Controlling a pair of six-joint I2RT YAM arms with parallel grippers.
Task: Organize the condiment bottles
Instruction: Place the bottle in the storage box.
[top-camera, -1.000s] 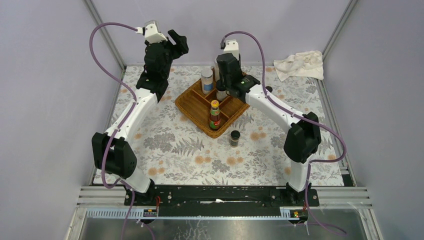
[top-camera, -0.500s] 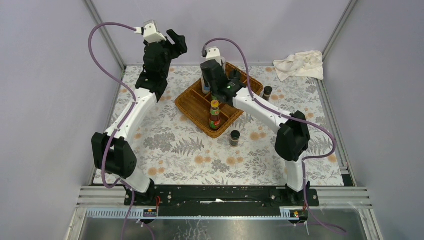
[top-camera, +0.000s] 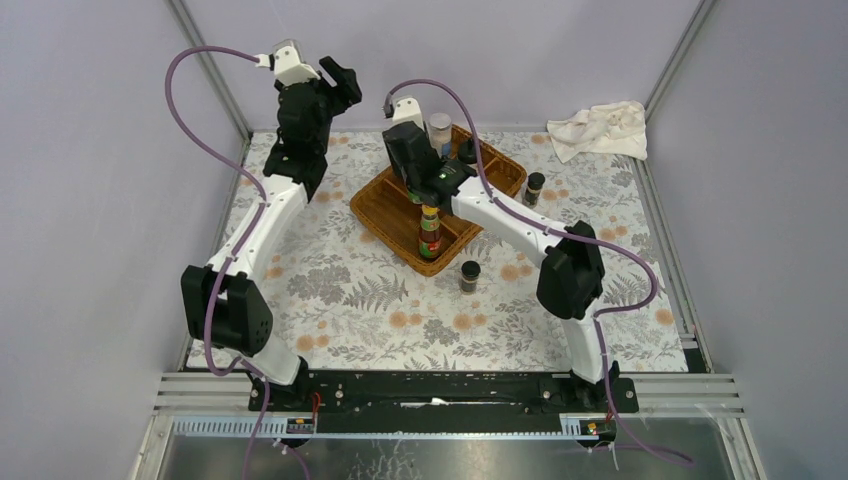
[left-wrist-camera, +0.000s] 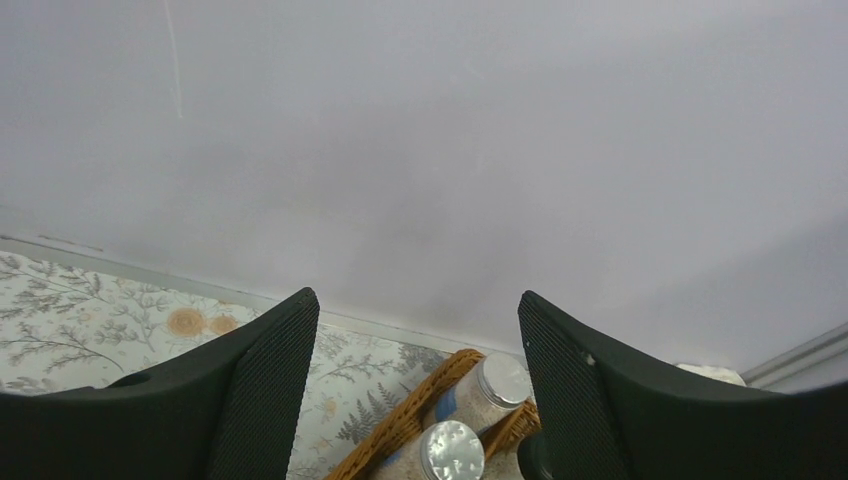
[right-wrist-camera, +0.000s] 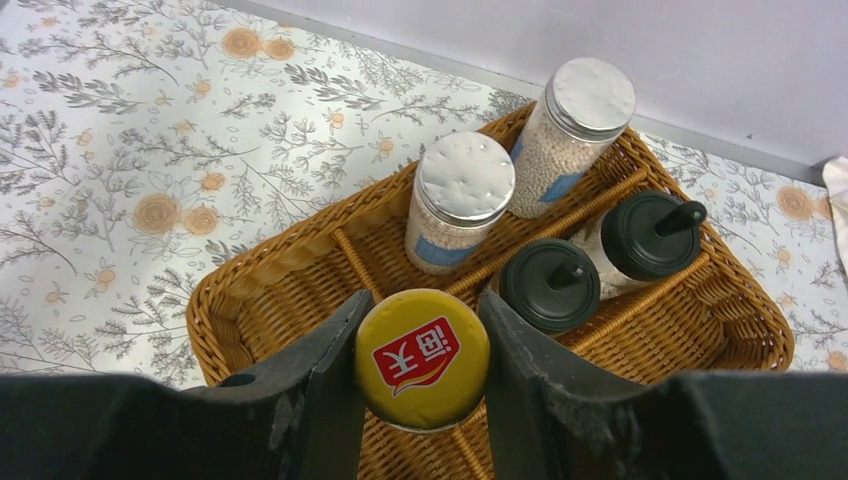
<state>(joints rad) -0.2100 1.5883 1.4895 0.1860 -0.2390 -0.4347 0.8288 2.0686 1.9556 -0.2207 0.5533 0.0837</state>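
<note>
so the right gripper (right-wrist-camera: 425, 305) is clamped on the yellow cap of a sauce bottle (right-wrist-camera: 423, 360), holding it up over the wicker tray (right-wrist-camera: 215, 320). a second sauce bottle (top-camera: 430, 235) stands in the tray near its near corner. two white shakers (right-wrist-camera: 462, 200) share one compartment and two black-capped bottles (right-wrist-camera: 550, 285) sit in the one beside it. out on the table (top-camera: 330, 300) there's a dark jar (top-camera: 469, 275) just off the tray's near corner and another dark jar (top-camera: 535, 187) by its right corner. the left gripper (left-wrist-camera: 415, 300) is raised over the table's far left side, jaws wide apart, nothing in them
</note>
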